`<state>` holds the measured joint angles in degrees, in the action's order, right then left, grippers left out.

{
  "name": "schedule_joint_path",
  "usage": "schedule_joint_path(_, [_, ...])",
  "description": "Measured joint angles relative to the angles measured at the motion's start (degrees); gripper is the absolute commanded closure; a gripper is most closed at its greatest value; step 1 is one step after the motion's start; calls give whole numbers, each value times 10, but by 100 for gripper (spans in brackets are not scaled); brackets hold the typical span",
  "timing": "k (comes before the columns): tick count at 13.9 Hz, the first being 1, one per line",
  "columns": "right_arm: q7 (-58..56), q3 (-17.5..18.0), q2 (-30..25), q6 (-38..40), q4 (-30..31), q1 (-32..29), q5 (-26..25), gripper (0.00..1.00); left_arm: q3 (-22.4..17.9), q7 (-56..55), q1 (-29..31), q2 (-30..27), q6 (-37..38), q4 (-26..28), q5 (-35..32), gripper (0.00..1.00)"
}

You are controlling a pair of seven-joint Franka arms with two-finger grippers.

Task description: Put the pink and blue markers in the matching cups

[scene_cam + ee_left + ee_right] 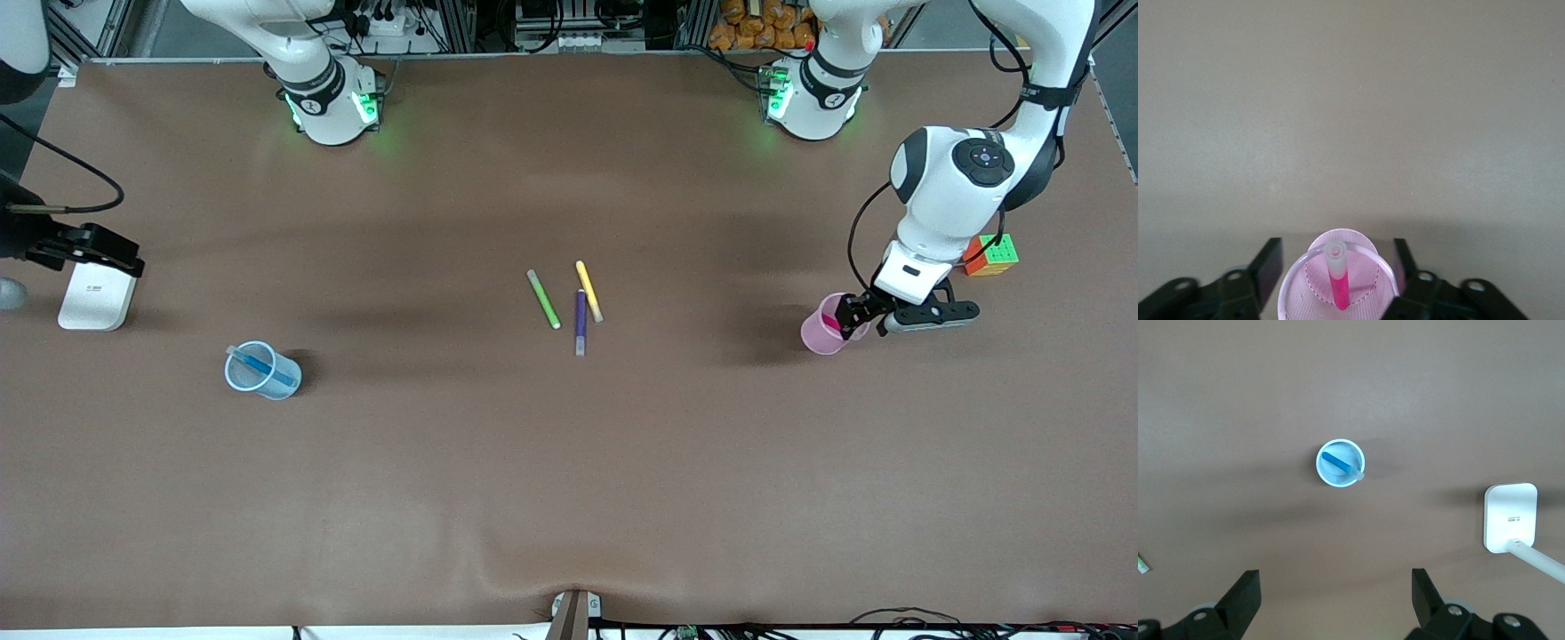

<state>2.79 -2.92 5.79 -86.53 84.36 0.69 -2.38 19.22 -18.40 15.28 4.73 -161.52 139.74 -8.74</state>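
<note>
The pink marker [1339,283] stands nearly upright inside the pale pink cup [822,330], its greyish cap end poking up past the rim, magenta barrel plunging down into the translucent, finely ribbed plastic. Around that cup, the left gripper [855,313] sits low at the left arm's end of the table [569,498], its black fingers [1268,263] spread wide either side of the rim, released, gripping nothing. At about two o'clock from the cup, a colourful puzzle cube [992,256] rests on the brown matte surface. Over to the right arm's end: the blue marker [260,365] leans slantwise inside the pale blue cup [263,372], a small round tumbler with a flared rim, the cap tip resting on the edge. The right gripper [1335,603] hovers high over the table, fingers parted and empty. A white rounded-corner block [96,296] lies at ten o'clock from the blue cup. Mid-table, three slim pens lie loose: a green pen [543,300], a yellow pen [589,291] and a dark purple pen [581,322], the yellow one's lower end just beside the purple.
</note>
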Motion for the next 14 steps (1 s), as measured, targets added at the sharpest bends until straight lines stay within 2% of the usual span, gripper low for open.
schedule_joint_path(4, [-1, -5, -12, -1, -4, 0, 3, 0, 5, 0, 0, -12, 132, -60, 0, 0])
schedule_joint_path(8, [-1, -13, -43, 1, -5, -1, 40, 0, 10, 3, -1, -38, 284, -148, 0, 0])
schedule_joint_path(14, [-1, -14, -75, -6, 25, -1, 46, 0, 11, 32, -1, -57, 483, -276, 2, 0])
